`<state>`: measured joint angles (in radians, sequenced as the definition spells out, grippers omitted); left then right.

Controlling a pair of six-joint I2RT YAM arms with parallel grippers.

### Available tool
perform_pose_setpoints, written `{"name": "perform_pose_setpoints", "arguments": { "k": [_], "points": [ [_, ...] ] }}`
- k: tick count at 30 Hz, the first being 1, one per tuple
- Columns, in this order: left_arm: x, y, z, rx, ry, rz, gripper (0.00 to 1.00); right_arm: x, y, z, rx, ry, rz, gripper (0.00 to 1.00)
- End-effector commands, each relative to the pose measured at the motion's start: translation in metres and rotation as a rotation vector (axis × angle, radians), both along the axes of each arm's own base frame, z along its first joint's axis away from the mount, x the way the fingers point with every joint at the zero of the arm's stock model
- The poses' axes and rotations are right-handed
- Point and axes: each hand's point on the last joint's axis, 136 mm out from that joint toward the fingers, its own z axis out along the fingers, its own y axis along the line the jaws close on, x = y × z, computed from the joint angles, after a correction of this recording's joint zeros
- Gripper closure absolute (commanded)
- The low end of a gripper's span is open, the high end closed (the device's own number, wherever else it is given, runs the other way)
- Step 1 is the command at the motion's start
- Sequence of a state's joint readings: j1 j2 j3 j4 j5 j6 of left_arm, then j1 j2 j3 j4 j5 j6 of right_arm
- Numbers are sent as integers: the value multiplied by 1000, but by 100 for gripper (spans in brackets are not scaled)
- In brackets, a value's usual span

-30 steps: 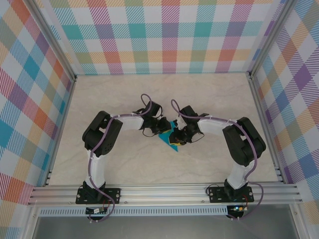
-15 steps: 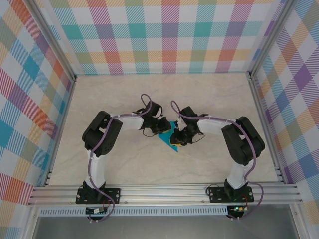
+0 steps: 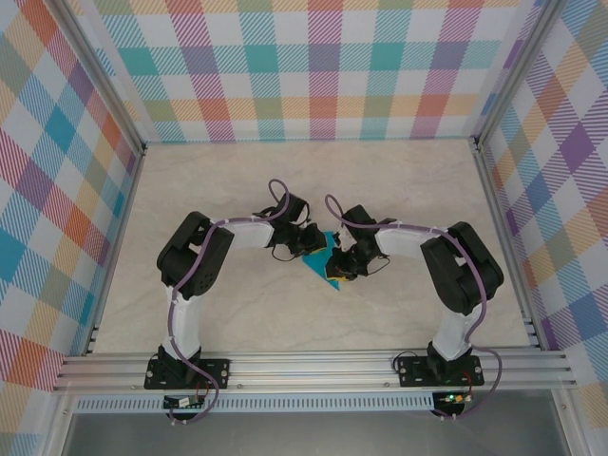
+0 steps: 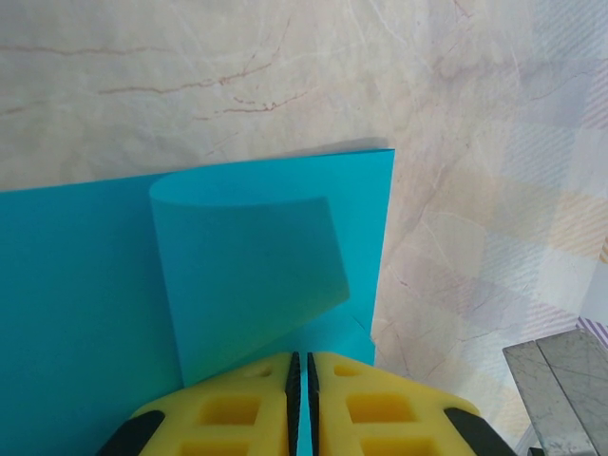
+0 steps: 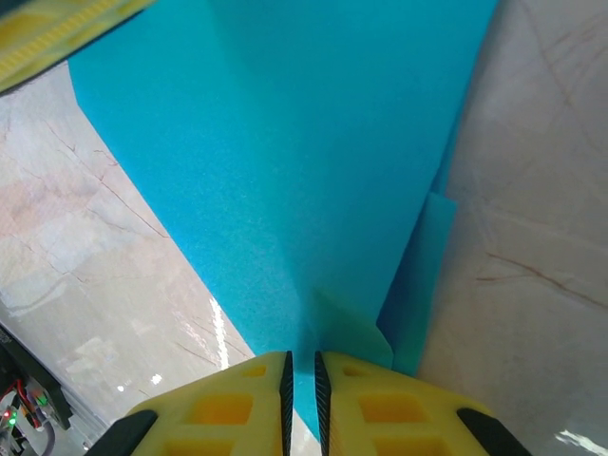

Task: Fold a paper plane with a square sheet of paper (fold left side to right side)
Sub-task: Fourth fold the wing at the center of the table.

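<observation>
The square sheet of paper (image 3: 322,270) is a small creased teal shape lying mid-table between both arms. My left gripper (image 3: 313,248) comes at it from the left and my right gripper (image 3: 336,269) from the right. In the left wrist view the paper (image 4: 85,285) has a curled flap (image 4: 247,256) rising up to my left gripper (image 4: 301,366), which is shut on it. In the right wrist view the paper (image 5: 285,142) narrows into my right gripper (image 5: 301,366), slightly open over it, beside a small folded corner (image 5: 353,334). A left finger (image 5: 52,38) shows at the top left there.
The marble table (image 3: 237,190) is ringed by plaid walls (image 3: 313,66) and an aluminium rail (image 3: 313,366) at the near edge. A grey metal piece (image 4: 560,380) sits at the lower right of the left wrist view.
The right gripper has edged slightly down and towards the near edge and its jaws have tightened a touch. The left arm and the paper look unchanged.
</observation>
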<state>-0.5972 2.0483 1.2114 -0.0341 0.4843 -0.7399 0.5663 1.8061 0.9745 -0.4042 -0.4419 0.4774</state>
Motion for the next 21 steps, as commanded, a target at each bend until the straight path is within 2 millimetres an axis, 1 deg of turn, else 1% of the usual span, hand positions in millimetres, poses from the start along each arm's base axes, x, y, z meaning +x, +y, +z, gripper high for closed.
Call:
{"name": "perform_pose_setpoints", "arguments": {
  "k": [1, 5, 9, 15, 21],
  "points": [
    [-21, 19, -35, 113, 79, 10, 86, -33, -19, -22, -93, 104, 32, 84],
    [-21, 20, -35, 113, 79, 10, 86, -40, -20, -21, -91, 107, 40, 85],
    [-20, 19, -35, 112, 78, 10, 86, -43, -15, -13, -38, 99, 42, 85],
    [-21, 19, -34, 112, 78, 9, 86, -47, -9, -6, 21, 105, 32, 86],
    [-21, 18, -32, 101, 75, 8, 86, -33, -1, 25, 66, 24, 20, 85]
  ]
}}
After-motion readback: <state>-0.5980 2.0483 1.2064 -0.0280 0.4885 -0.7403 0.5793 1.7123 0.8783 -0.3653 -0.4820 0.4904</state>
